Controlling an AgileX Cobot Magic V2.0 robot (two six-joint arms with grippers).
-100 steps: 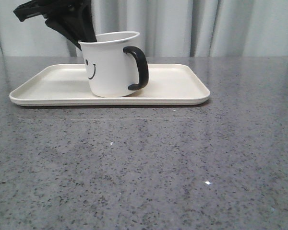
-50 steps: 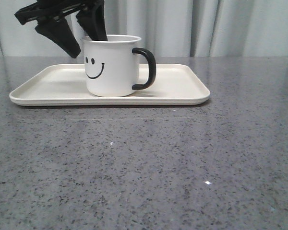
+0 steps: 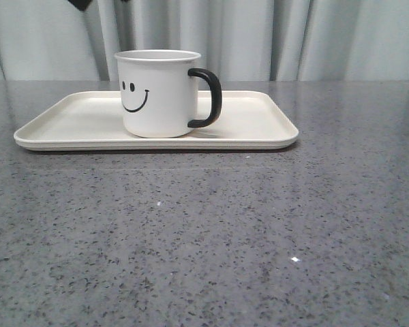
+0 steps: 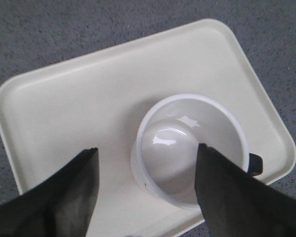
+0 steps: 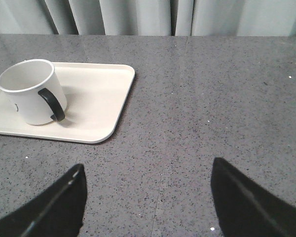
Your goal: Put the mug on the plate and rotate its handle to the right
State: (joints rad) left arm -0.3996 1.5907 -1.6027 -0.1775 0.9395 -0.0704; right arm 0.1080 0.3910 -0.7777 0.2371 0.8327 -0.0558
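- Now the mug (image 3: 158, 93) is standing upright on the plate (image 3: 259, 121), about at the plate's middle, smiley facing the near side of the table.
- The handle (image 3: 209, 97) is sticking out to the right, running along the plate's long axis; the right wrist view is showing the same loop (image 5: 52, 104) on the mug's side toward that arm.
- The left gripper (image 4: 145, 173) is hanging directly above the mug, jaws spread wide and released, one dark finger on each side of the white rim (image 4: 187, 148) with clear air between; nothing is touching.
- In the front view only two dark scraps of that arm are showing at the top edge, so it is sitting well above the mug.
- The right gripper (image 5: 148, 197) is hovering over bare grey table (image 5: 227, 98), well right of the plate and nearer the robot, fingers parted and holding nothing.
- Key relation: the mug is lying straight below the left gripper, so that arm is much the nearer one; the right arm is well apart from it.
- Judgement: both parts of the task are looking done, mug seated and handle right. The next move is probably just a clear withdrawal of the left arm, without clipping the rim.
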